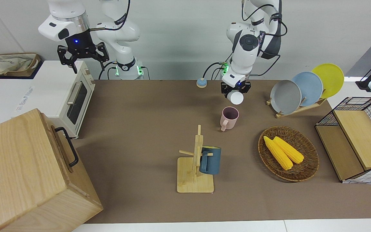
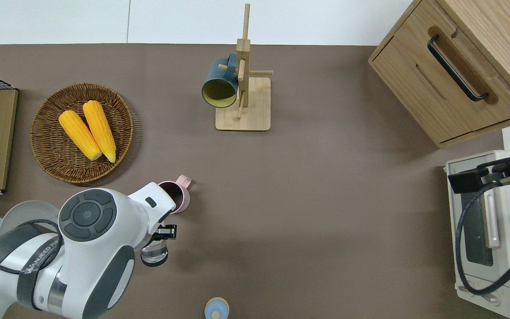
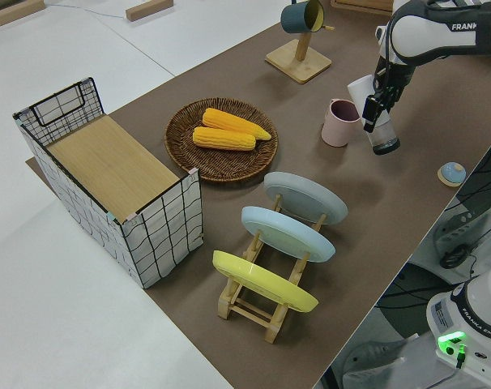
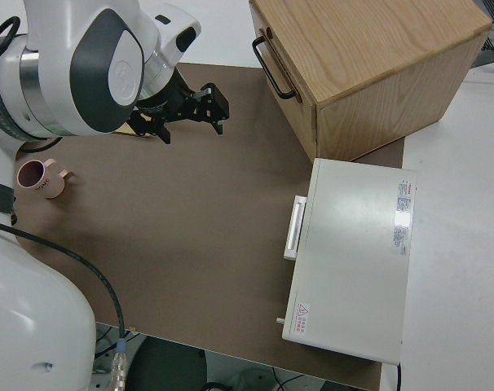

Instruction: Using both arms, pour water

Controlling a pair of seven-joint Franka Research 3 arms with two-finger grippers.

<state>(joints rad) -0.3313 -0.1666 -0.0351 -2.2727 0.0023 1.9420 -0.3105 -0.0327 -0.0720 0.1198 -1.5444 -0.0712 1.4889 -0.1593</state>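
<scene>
1. While the right arm (image 1: 76,22) is parked with its claw (image 1: 83,54) spread and empty, the pouring step is judged to be still ahead for the left arm (image 1: 246,42).
2. On the bench (image 1: 147,129), the pink mug (image 1: 229,118) stands upright, between the robots and the wicker basket (image 1: 288,154).
3. A white container with a clear section (image 3: 375,113) is clenched in the left claw (image 1: 236,91), tilted, white end toward the mug and near its rim.
4. Tilting the container over the mug's opening is judged to be called for next.
5. The container's tilt is shown plainly in the left side view; in the overhead view it is largely hidden by the arm.
</scene>
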